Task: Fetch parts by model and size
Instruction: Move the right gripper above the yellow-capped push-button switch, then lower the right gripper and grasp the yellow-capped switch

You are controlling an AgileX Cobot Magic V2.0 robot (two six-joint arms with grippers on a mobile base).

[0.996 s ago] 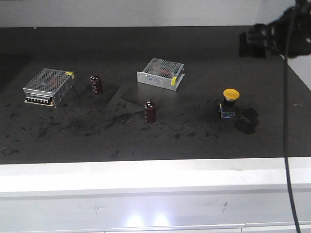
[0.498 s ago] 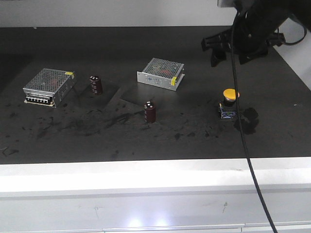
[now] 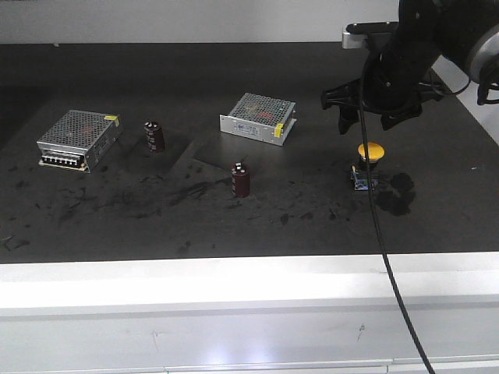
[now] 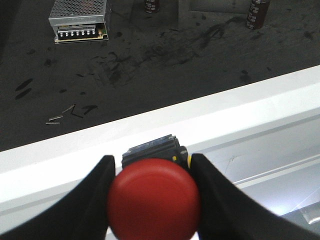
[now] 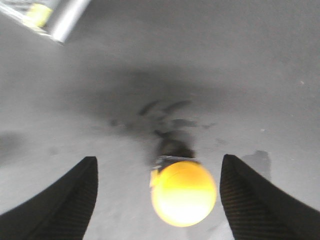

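Parts: yellow switch point(image 3: 369, 160) upright on dark table point(image 3: 117, 226), right gripper point(image 5: 157, 202) above it, jaws spread wide; red switch point(image 4: 154, 197) clamped firmly in left gripper point(image 4: 154, 202).

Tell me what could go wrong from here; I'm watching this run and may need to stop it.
The right tool hangs open over the yellow switch, which sits off-centre between its fingers; closing could tip it.
The left tool pinches the red switch beside its rounded cap, seemingly over the white table edge; a slip might drop it off the table.
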